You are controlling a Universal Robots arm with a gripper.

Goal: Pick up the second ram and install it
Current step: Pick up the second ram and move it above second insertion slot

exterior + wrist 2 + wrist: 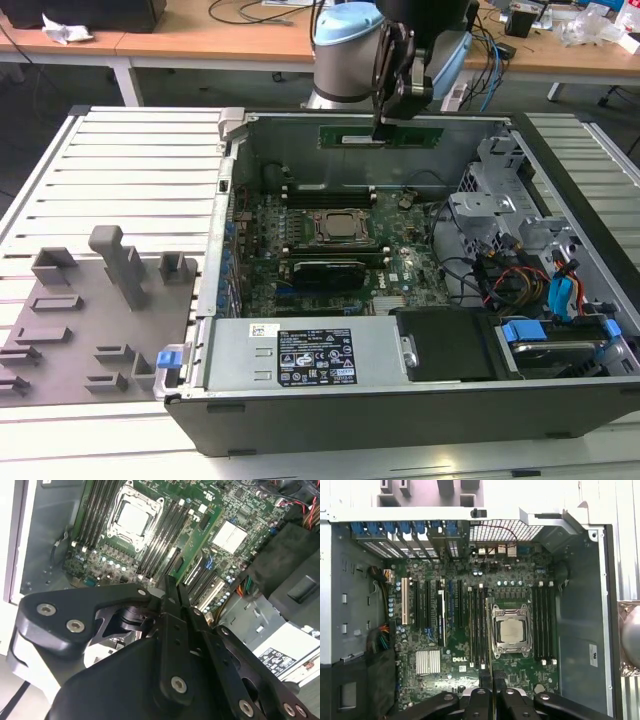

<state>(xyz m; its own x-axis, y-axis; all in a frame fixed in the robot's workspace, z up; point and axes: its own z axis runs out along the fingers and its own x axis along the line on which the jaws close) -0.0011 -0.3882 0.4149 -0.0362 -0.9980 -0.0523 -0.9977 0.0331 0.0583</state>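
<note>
The second ram (420, 135) is a thin green stick with a pale label. It hangs level above the far side of the open computer case, with my gripper (383, 128) shut on its middle. Below it lies the green motherboard (395, 275) with the processor socket (340, 228) and dark memory slots (325, 197) on both sides of it. In both wrist views the black fingers (485, 682) (172, 605) are pressed close together over the board, above the socket (510, 631) (132, 517) and the long slots (477, 627) (162, 537).
A grey tray (60, 345) with upright blocks lies on the slatted table at the exterior view's left. Inside the case are a drive cage (500, 215), coloured cables (545, 285), a black cover (445, 345) and the labelled power supply (310, 355). Desks stand behind.
</note>
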